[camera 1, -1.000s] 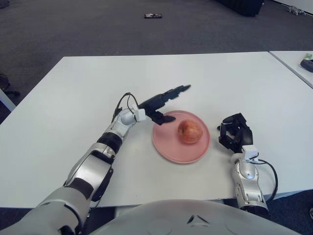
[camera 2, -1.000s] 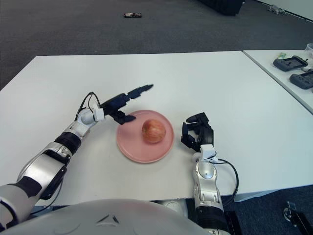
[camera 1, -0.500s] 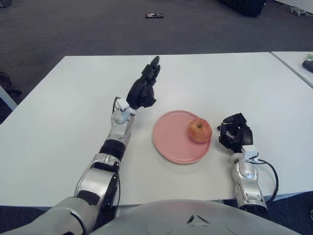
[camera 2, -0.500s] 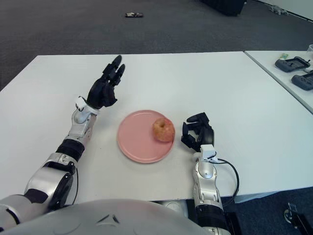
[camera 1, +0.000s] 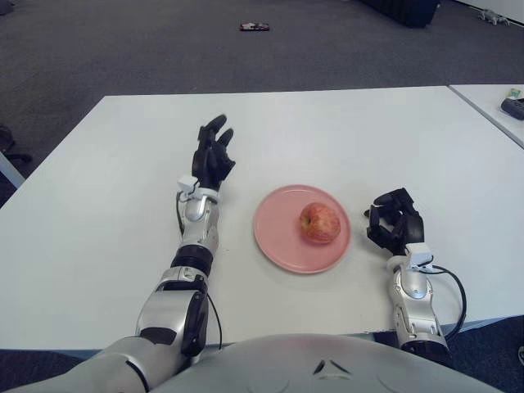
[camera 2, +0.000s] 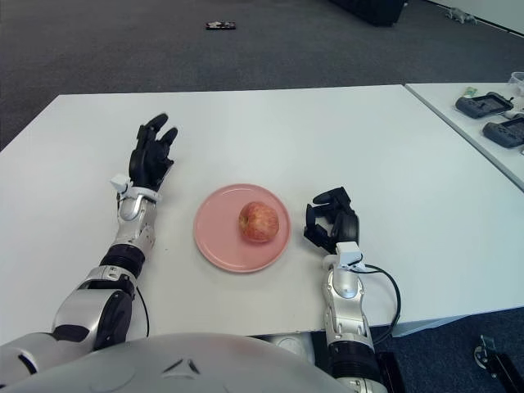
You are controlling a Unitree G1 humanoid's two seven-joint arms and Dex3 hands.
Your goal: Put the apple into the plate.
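Note:
A red apple (camera 1: 319, 223) sits upright near the middle of a round pink plate (camera 1: 280, 239) on the white table. My left hand (camera 1: 212, 157) is raised above the table to the left of the plate, fingers spread and empty, well apart from the apple. My right hand (camera 1: 394, 221) rests on the table just right of the plate, fingers curled and holding nothing.
The white table (camera 1: 123, 139) stretches around the plate. A second table at the far right carries dark devices (camera 2: 491, 105). A small dark object (camera 1: 255, 27) lies on the grey carpet beyond the table.
My left hand has drawn back from the plate to the left and turned upright with fingers spread. The apple rolled to the plate's right rim and settled back near its middle.

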